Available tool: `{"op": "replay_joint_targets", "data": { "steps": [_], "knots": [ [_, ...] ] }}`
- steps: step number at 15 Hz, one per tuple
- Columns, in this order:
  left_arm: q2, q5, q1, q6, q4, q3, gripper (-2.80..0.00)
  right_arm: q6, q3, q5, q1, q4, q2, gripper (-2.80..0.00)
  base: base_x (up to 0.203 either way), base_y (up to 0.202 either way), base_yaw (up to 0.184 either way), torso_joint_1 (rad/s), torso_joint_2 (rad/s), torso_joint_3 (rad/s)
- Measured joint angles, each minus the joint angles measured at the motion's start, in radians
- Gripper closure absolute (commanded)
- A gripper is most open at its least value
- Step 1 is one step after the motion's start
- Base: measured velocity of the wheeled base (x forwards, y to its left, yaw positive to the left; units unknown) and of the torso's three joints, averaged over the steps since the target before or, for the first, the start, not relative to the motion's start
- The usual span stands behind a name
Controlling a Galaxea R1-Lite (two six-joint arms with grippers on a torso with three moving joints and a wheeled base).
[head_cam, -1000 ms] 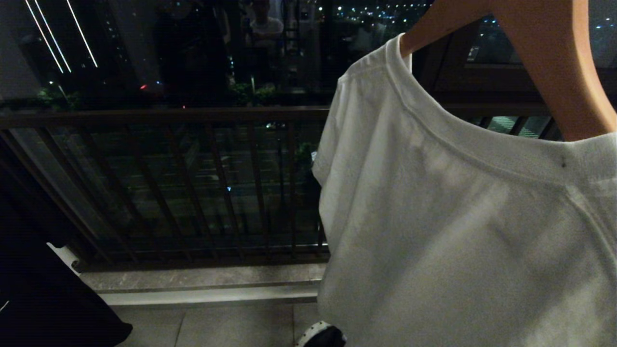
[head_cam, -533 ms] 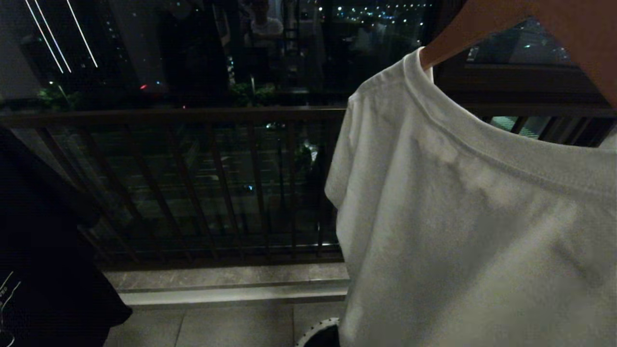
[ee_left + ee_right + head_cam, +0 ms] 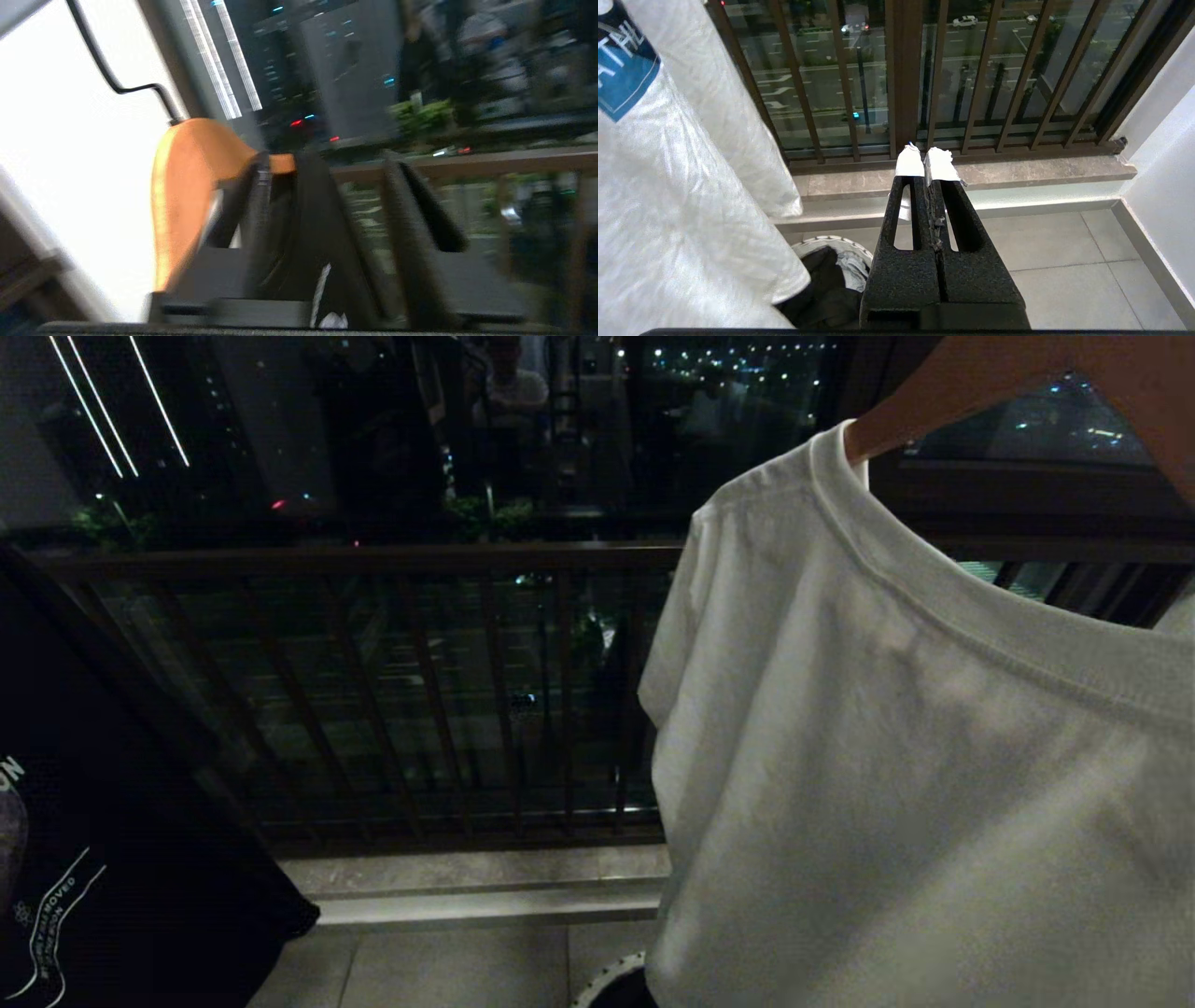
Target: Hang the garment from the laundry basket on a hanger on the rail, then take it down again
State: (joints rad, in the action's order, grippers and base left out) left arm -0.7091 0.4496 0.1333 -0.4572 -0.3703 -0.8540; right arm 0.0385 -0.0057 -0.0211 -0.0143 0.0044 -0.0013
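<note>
- The left gripper (image 3: 327,161) is seen only in its own wrist view, which is motion-blurred. It is raised at the shoulder of a wooden hanger (image 3: 187,186).
- Its jaws are apart. The black garment (image 3: 317,224) runs up between the fingers, and background shows through a gap between the fabric and one finger. No clamp is made out.
- The other finger lies right beside the hanger's shoulder; contact cannot be told through the blur.
- The hanger's black wire hook (image 3: 117,79) is seen against a bright white surface. What it hangs on is out of frame.
- In the head view, the black garment (image 3: 112,821), with white print on it, fills the lower left corner. No gripper is seen in that view.
- A white T-shirt (image 3: 887,756) on a second wooden hanger (image 3: 934,392) fills the right side of the head view.
- The laundry basket (image 3: 607,980) is on the tiled floor at bottom centre, with only an arc of its rim seen beside the white T-shirt's hem. In the right wrist view the rim (image 3: 831,240) is clearer, and dark clothing lies inside.
- The right gripper (image 3: 928,163) is pressed together, white-taped tips touching, with nothing held. It is aimed at the stone sill (image 3: 1017,172) below the balcony railing (image 3: 373,560), just beside the basket.
</note>
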Motion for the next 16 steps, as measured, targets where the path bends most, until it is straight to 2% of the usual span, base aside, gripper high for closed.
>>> {"op": "replay_joint_targets", "data": {
  "steps": [2,6,9,11,16],
  "knots": [
    [0.002,-0.056,-0.001,0.075,0.047,0.019,0.0,0.0,0.0,0.0,0.0,0.0,0.0,0.0,0.0,0.0,0.0,0.0,0.0,0.0],
    [0.073,-0.195,-0.002,0.237,0.229,0.049,0.0,0.0,0.0,0.0,0.0,0.0,0.0,0.0,0.0,0.0,0.0,0.0,0.0,0.0],
    [0.182,-0.281,-0.002,0.309,0.314,0.121,0.0,0.0,0.0,0.0,0.0,0.0,0.0,0.0,0.0,0.0,0.0,0.0,0.0,0.0],
    [0.253,-0.291,-0.005,0.329,0.327,0.189,0.0,0.0,0.0,0.0,0.0,0.0,0.0,0.0,0.0,0.0,0.0,0.0,0.0,0.0],
    [0.39,-0.294,-0.036,0.334,0.33,0.346,0.0,0.0,0.0,0.0,0.0,0.0,0.0,0.0,0.0,0.0,0.0,0.0,0.0,0.0]
  ]
}}
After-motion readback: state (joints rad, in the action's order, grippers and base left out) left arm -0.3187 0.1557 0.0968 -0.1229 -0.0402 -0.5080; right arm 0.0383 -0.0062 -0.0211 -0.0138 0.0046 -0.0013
